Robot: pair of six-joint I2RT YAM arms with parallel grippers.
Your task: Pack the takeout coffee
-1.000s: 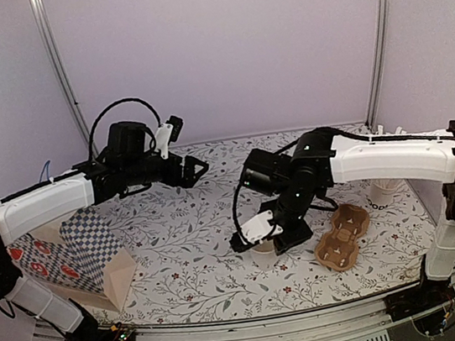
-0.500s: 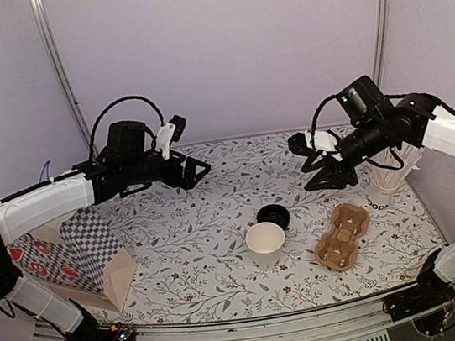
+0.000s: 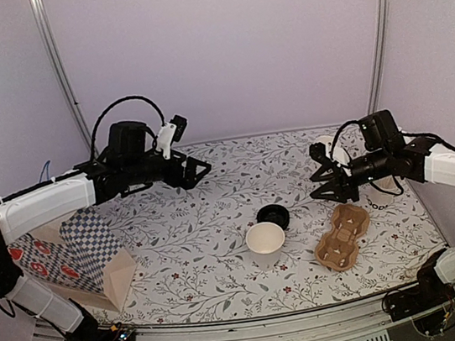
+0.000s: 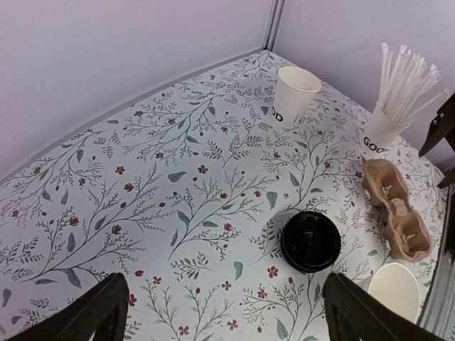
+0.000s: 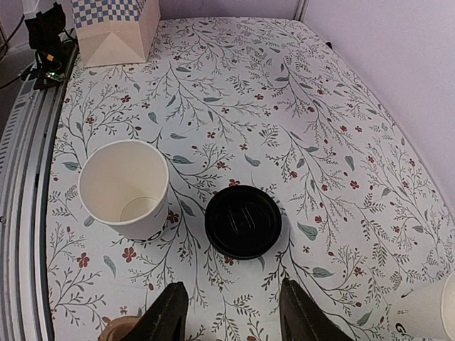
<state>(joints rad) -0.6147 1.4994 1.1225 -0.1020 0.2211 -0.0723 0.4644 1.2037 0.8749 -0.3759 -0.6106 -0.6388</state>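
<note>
A lidded takeout coffee is out of view. One white paper cup [image 3: 265, 240] [image 5: 124, 188] [image 4: 394, 288] stands open and empty at the front middle. A round black lid [image 3: 273, 214] [image 4: 310, 241] [image 5: 243, 221] lies flat on the table just behind it, apart from it. My right gripper [image 3: 318, 185] [image 5: 231, 312] hovers to the right of both, open, nothing between its fingers. My left gripper [image 3: 200, 171] [image 4: 224, 312] hangs over the back left of the table, wide open and empty.
A brown cardboard cup carrier [image 3: 343, 235] [image 4: 394, 209] lies right of the cup. A second lidless white cup [image 4: 293, 96] and a cup of white sticks [image 4: 387, 128] [image 3: 383, 189] stand at the back right. A checkered paper bag [image 3: 78, 255] [image 5: 117, 32] sits front left.
My right arm has left the cup at the middle, swung up and to the right, then come down above the carrier. The left arm has stayed put.
</note>
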